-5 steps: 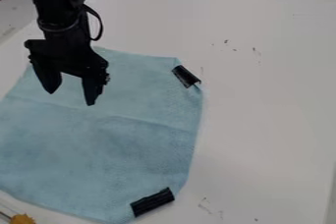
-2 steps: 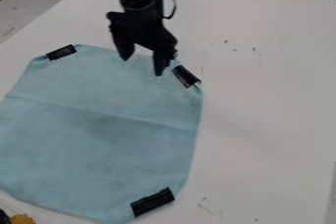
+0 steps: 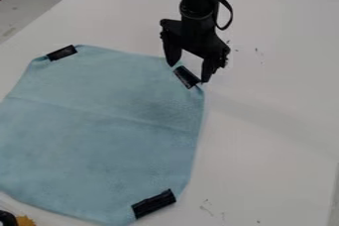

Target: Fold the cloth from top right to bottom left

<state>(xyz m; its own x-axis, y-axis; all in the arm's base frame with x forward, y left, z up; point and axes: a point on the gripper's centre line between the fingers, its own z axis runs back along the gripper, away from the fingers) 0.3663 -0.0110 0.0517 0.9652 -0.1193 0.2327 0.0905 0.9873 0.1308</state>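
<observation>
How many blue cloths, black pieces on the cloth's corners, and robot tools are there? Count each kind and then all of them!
Blue cloth: 1
Black pieces on its corners: 3
Robot tool: 1
Total: 5

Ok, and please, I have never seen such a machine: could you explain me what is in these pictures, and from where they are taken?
The machine is a black robot arm, reaching into view from the top edge. At its end is a two-finger gripper, a kind of mechanical hand. A fixed camera looks down at a slant on the white table.

On it lies a light blue cloth, spread out and not folded, with black strips at three corners: upper left, upper right and bottom.

The gripper is open over the upper right corner, its fingers on either side of the strip. It seems to hold nothing.
</observation>
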